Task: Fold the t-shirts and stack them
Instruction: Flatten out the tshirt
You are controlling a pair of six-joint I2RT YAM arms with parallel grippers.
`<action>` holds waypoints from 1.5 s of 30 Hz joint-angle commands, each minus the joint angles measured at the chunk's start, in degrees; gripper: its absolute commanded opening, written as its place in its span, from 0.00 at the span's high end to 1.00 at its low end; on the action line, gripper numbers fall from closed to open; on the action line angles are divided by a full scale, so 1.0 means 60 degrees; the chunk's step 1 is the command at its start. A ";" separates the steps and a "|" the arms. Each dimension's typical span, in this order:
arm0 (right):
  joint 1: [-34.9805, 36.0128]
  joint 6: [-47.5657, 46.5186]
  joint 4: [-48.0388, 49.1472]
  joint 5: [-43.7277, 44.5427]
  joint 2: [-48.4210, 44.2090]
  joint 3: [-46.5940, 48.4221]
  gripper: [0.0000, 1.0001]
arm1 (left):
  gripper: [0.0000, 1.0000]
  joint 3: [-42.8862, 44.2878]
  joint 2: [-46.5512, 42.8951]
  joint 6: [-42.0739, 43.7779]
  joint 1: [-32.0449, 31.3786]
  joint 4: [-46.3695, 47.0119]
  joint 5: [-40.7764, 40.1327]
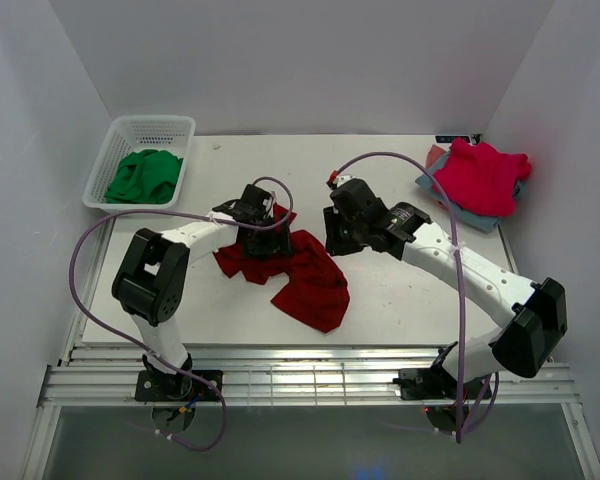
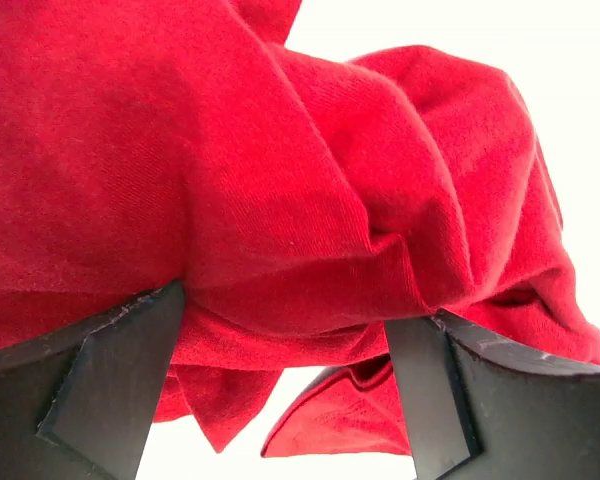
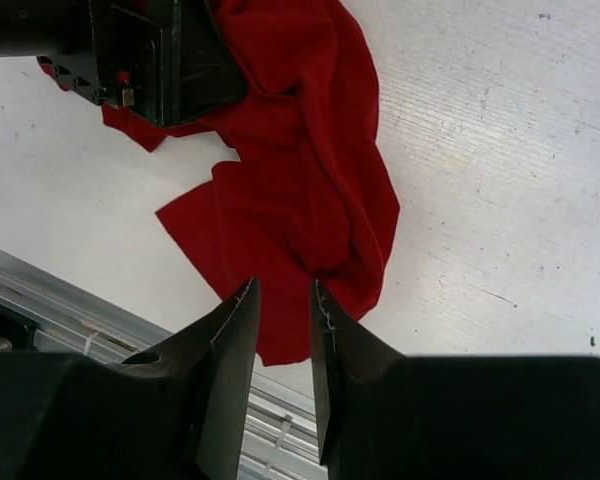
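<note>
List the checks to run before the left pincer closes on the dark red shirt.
1. Left pincer wide open: ok.
2. Dark red shirt cloth bunched between its fingers: ok.
3. Right pincer holding nothing: ok.
4. Shirt lying flat for folding: not ok, crumpled.
5. Pink-red shirt stacked on grey-blue shirts, apart from both arms: ok.
6. Number of cloth layers in the bite: cannot tell.

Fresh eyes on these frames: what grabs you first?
The dark red shirt lies crumpled mid-table, the left tool down on its upper-left part, jaws wide either side of a bunched fold. The right tool hangs just right of it, jaws slightly apart, empty. Far right, a pink-red shirt tops a folded stack; far left, a white basket holds green cloth.
</note>
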 commanded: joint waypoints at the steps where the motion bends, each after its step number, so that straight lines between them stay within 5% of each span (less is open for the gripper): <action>1: 0.0018 0.0116 0.0717 -0.0041 -0.0110 -0.0372 0.67 | 0.07 -0.0208 0.0773 0.0061 0.0532 -0.1185 -0.1725; 10: 0.0018 -0.0381 0.1276 0.0281 0.2361 -0.0097 0.68 | 0.06 -0.0458 0.0232 -0.0027 0.1368 -0.1214 -0.2635; 24: -0.0129 -0.1260 0.2418 0.0004 0.4373 0.0168 0.67 | 0.05 0.1007 -0.1481 0.0193 0.1399 -0.0847 -0.1712; 29: -0.0231 -0.1495 0.2683 -0.0115 0.4446 0.0328 0.92 | 0.05 0.1461 -0.2184 0.0266 0.1413 -0.1112 -0.2121; 31: -0.0333 -0.1684 0.2654 0.0060 0.4490 0.0489 0.92 | 0.05 0.1607 -0.2623 0.0325 0.1413 -0.1199 -0.2283; 34: -0.0946 -0.1977 0.2128 0.0383 0.4549 0.1468 0.92 | 0.04 0.1915 -0.3136 0.0500 0.1486 -0.1418 -0.2620; 42: -0.2325 -0.3179 -0.0142 0.2639 0.5076 0.7454 0.92 | 0.03 0.2606 -0.3459 0.0750 0.1691 -0.2064 -0.2913; 45: -0.2619 -0.3355 -0.0115 0.2742 0.4669 0.7844 0.92 | 0.03 0.2298 -0.3577 0.0662 0.1721 -0.2020 -0.2884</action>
